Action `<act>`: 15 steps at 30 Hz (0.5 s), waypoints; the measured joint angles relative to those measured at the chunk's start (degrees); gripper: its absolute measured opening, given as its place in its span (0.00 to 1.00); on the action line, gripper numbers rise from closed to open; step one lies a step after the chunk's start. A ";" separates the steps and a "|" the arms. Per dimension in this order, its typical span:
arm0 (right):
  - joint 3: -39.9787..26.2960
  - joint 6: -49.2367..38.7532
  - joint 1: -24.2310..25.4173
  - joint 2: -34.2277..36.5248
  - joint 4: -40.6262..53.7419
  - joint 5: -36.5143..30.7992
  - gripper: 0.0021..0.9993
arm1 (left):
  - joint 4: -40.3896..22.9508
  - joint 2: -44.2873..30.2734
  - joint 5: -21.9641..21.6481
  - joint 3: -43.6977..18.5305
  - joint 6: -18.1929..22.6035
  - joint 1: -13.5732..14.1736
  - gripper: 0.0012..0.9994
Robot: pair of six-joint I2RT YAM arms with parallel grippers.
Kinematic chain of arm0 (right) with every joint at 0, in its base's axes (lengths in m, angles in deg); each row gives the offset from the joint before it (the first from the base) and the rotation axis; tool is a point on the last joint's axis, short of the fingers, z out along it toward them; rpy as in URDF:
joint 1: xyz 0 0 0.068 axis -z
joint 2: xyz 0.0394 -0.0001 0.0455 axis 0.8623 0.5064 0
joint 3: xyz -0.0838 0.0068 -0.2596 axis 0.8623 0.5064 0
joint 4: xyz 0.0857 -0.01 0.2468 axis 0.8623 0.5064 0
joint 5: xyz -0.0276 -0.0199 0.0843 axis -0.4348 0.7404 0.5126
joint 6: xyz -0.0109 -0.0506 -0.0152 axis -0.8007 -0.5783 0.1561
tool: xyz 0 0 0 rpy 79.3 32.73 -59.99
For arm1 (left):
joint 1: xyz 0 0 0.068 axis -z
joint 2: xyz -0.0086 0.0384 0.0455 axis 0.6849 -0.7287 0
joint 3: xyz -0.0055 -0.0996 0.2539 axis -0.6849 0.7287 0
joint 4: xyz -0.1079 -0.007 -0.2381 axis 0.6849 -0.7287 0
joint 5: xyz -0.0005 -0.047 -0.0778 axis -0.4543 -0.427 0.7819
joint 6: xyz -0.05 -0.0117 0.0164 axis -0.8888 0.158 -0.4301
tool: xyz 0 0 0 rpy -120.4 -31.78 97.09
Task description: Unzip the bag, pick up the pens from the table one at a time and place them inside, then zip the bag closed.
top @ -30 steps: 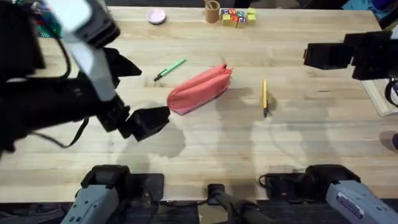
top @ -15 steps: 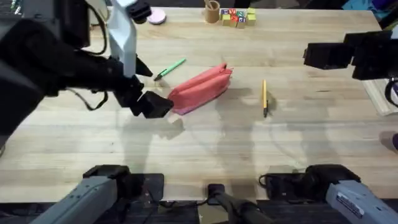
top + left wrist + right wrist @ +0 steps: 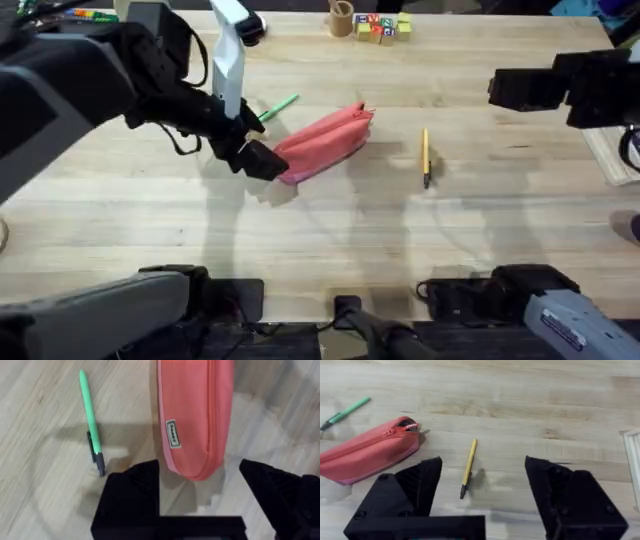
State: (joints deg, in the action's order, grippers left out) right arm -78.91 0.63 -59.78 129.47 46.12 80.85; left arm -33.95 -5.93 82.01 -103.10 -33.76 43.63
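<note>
Left gripper (image 3: 200, 492) had swung in across the table (image 3: 330, 240) to the near end of the bag (image 3: 322, 143), fingers apart, straddling it. Bag unmoved, zipped, between green pen (image 3: 273, 110) and yellow pen (image 3: 425, 155). Right gripper (image 3: 482, 495) parked open, aside

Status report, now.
Left gripper open at the bag end; right gripper open, idle. Bag zipped. Green pen, yellow pen on table.
</note>
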 joint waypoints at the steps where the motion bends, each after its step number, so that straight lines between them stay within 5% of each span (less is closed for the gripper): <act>1: 0.00 0.00 0.00 -0.01 0.00 0.00 1.00 | 0.98 -1.36 0.87 0.00 0.10 0.00 1.00; 9: -0.02 -0.70 0.00 -0.01 0.00 -0.02 1.00 | 2.48 -5.95 3.77 0.00 0.12 0.00 0.97; 13: -0.02 -0.85 0.00 -0.02 0.00 -0.02 1.00 | 2.47 -6.03 3.83 0.00 0.15 0.00 0.80; 15: -0.02 -0.87 0.00 0.00 0.00 -0.02 1.00 | 2.54 -6.52 3.86 0.00 0.09 0.00 0.56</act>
State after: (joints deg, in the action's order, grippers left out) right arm -78.93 -0.24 -59.78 129.47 46.12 80.82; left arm -31.40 -12.46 85.88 -103.10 -33.67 43.63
